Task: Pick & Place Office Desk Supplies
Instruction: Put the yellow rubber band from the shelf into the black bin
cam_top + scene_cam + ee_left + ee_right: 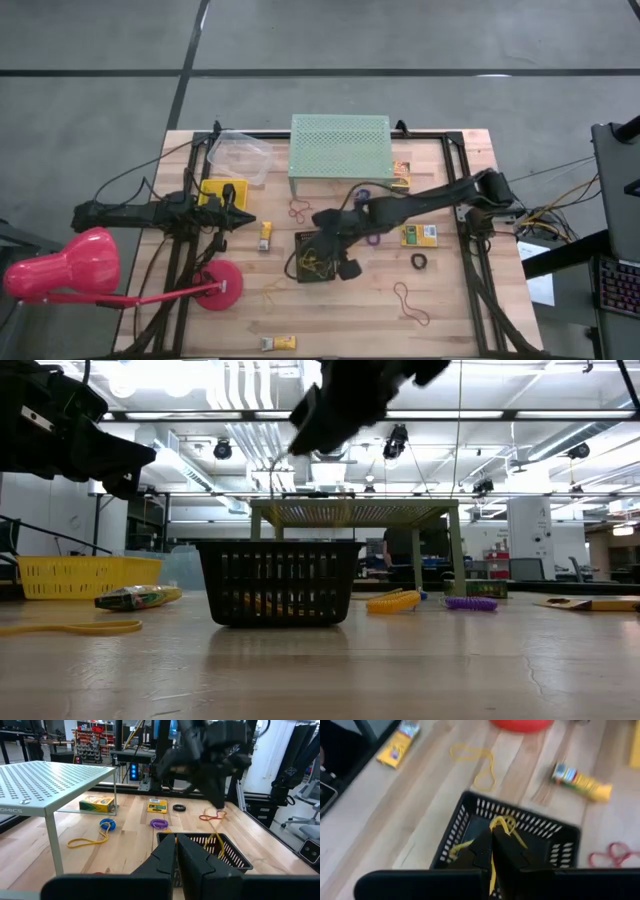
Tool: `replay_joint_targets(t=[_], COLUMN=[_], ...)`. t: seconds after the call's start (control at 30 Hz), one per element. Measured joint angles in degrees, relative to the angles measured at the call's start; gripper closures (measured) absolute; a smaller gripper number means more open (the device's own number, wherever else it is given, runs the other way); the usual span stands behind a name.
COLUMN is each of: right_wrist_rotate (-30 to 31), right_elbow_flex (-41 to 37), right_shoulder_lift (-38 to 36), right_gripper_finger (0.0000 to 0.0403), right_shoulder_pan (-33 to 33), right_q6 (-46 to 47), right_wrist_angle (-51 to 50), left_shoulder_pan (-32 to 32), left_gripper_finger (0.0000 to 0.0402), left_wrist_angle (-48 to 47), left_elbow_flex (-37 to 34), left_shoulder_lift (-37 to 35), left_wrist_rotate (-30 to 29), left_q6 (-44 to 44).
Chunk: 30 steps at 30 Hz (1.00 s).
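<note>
A black mesh basket [300,242] stands mid-table on its base, with yellow bands lying in it. My right gripper [326,246] hovers over it, slanting down, shut on a yellow rubber band [216,832] that dangles toward the basket [235,854]. The right wrist view shows the same band [503,826] over the basket [470,820]. My left gripper [176,856] waits shut at the table's left [243,219], holding nothing. Loose on the wood lie a red band [299,210], a purple band [375,240], a black ring [419,261] and small yellow boxes [265,234]. My right gripper pinches the yellow rubber band between its two fingers, with a loop of it [501,823] sticking out past the fingertips. The fingers come slanting down from the table's right side. The band hangs slack below them [218,842], down into the basket's opening.
A mint-green perforated stand [340,146] sits at the far middle, a clear tub [240,155] and a yellow bin [221,191] at the far left, and a pink lamp [60,268] at the near left. Another red band [410,302] and a box [279,343] lie near the front edge.
</note>
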Motion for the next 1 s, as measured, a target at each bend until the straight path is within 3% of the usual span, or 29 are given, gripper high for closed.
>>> replay_joint_targets(t=[0.23, 0.6, 1.0], right_wrist_rotate=[0.5, 9.3, 9.5], right_elbow_flex=[0.0, 0.0, 0.5], right_shoulder_lift=[3.8, 11.3, 11.0], right_gripper_finger=[0.0394, 0.0394, 0.0394], right_shoulder_pan=[0.0, -0.3, -0.6], right_q6=[1.0, 1.5, 1.5], right_wrist_angle=[-1.3, -1.5, -1.0], left_shoulder_pan=[0.0, 0.0, 0.0], left_gripper_finger=[0.0378, 0.0378, 0.0378], left_wrist_angle=[0.0, -0.1, 0.0], left_elbow_flex=[0.0, 0.0, 0.0], left_shoulder_lift=[0.1, 1.3, 1.5], left_wrist_rotate=[0.0, 0.0, 0.0], left_q6=[0.0, 0.0, 0.0])
